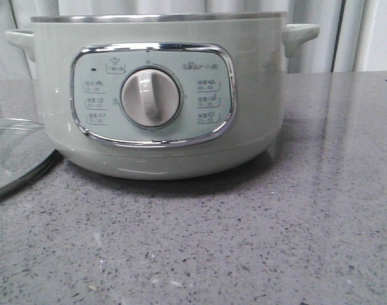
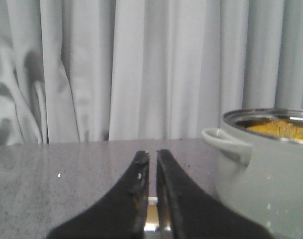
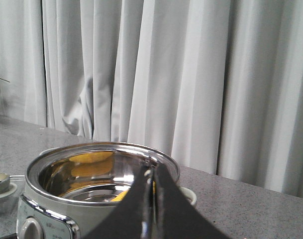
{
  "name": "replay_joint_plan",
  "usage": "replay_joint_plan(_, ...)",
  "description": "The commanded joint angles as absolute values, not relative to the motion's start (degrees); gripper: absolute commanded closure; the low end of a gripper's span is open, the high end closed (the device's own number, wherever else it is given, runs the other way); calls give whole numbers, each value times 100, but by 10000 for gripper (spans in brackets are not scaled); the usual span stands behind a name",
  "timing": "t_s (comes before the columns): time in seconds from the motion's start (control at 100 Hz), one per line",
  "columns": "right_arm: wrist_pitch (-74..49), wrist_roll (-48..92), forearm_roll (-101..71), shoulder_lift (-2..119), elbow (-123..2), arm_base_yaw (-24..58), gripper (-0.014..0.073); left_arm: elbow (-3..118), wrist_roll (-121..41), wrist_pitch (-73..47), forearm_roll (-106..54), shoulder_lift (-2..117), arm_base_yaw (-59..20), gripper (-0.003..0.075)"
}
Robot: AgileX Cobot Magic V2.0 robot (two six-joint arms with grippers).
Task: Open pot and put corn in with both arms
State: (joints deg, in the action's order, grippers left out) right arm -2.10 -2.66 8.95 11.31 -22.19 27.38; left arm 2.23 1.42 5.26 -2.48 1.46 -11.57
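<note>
The glass lid (image 1: 15, 155) lies beside the pot (image 1: 161, 95), leaving it open; the corn (image 3: 122, 196) sits inside. Both the left gripper (image 2: 152, 155) and right gripper (image 3: 152, 172) are clenched, empty.

You have a grey speckled stone table (image 1: 257, 241) in front of you, glossy enough to catch pale reflections. The pot (image 1: 161, 95) sits directly on it, near the middle of the front view, dial facing you, with a shadow under its base. The glass lid (image 1: 15, 155) lies on the table at the left edge of that view, its rim just beside the pot's base; you can't tell whether they touch. To the pot's right you see only bare surface.
</note>
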Motion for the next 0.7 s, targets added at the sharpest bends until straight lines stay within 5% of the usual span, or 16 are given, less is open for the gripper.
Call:
replay_joint_plan(0.0,177,-196,951,1173,-2359,2708,657,29,157,960,-454,-3,-982,741)
replay_joint_plan(0.39,177,-196,951,1173,-2359,2708,657,-131,145,-1585,-424,-202,-215,741)
replay_joint_plan(0.69,177,-196,951,1173,-2359,2708,657,-141,145,-1549,-399,-202,-258,741)
